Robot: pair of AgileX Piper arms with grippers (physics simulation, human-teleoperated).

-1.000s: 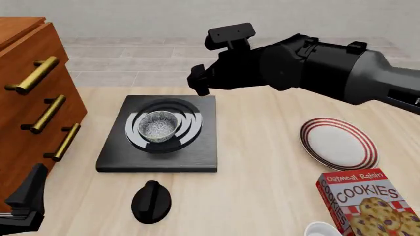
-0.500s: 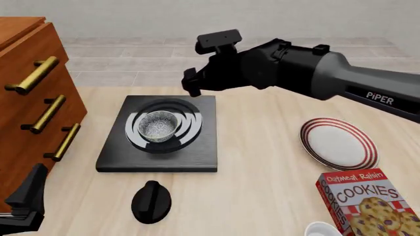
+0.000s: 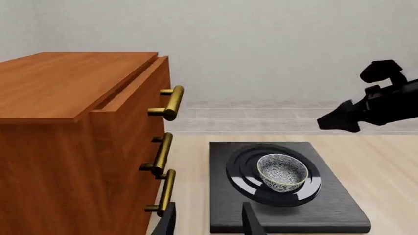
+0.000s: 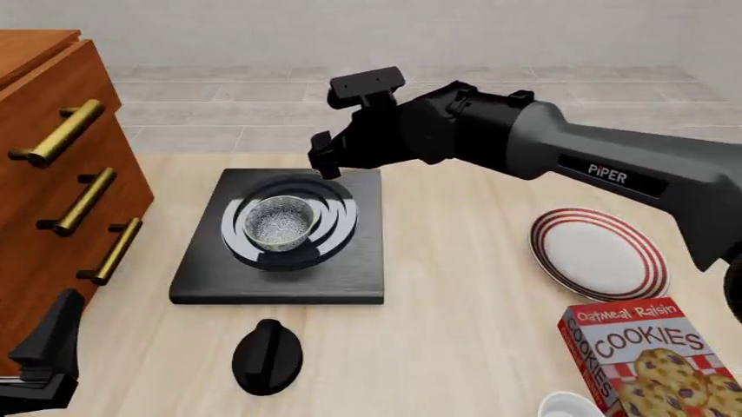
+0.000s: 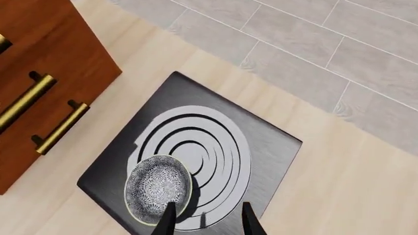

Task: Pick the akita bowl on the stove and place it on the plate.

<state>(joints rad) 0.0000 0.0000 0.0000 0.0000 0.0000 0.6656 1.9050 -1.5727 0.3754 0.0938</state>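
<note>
The akita bowl (image 4: 278,222) sits upright on the burner rings of the black stove (image 4: 197,280). My right gripper (image 4: 325,160) hangs open above the stove's far right corner, behind and to the right of the bowl. In the right wrist view the bowl (image 5: 158,188) lies just beside the left fingertip (image 5: 168,221) of the open gripper (image 5: 205,223), over the stove (image 5: 274,152). The red-striped plate (image 4: 597,254) lies bare at the right. My left gripper (image 4: 41,369) rests open at the near left; its wrist view shows the bowl (image 3: 282,171) ahead of its gripper (image 3: 209,225).
A wooden drawer cabinet (image 4: 58,174) with brass handles stands along the left edge. A black round knob (image 4: 267,356) lies in front of the stove. A cookies box (image 4: 649,360) and a white cup (image 4: 571,406) sit at the near right, in front of the plate.
My right arm has swung left and a little lower, bringing its gripper from behind the stove's right side to over its far right corner. Bowl and left arm have not moved.
</note>
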